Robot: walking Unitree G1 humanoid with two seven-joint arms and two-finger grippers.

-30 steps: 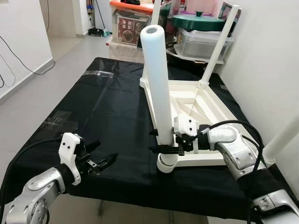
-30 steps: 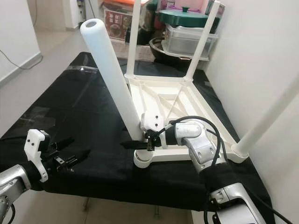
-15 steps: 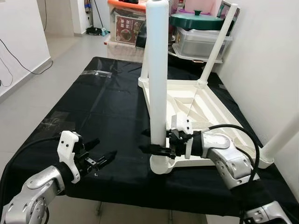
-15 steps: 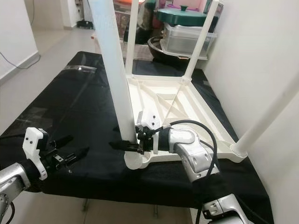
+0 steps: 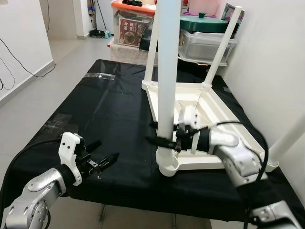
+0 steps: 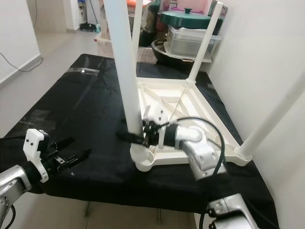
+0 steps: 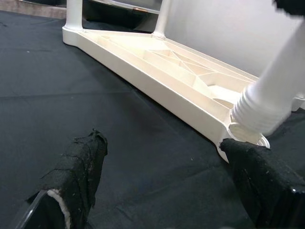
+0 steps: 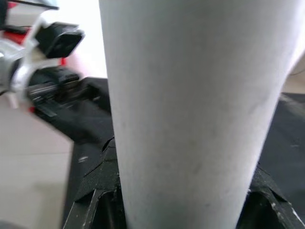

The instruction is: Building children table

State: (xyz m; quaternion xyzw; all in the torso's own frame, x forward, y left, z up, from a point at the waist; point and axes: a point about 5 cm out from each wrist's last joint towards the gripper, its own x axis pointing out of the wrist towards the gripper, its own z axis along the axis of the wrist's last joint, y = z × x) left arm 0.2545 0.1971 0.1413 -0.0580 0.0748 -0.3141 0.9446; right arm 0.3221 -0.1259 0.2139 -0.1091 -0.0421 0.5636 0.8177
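Storage bins (image 5: 202, 40) crowd behind the black-draped table (image 5: 109, 109). The right gripper (image 5: 167, 141) fingers clamp the tilted white leg (image 5: 167, 81) over the overturned tabletop (image 5: 209, 119)'s corner socket; the left gripper (image 5: 102, 162) hovers spread, empty.

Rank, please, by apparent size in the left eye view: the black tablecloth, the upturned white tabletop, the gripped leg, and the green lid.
1. black tablecloth
2. upturned white tabletop
3. gripped leg, inflated by nearness
4. green lid

I see the white children's table (image 5: 209, 129) lying upside down on the black tabletop (image 5: 105, 109). A thick white leg (image 5: 167, 71) is held tilted just above its near-left corner socket.
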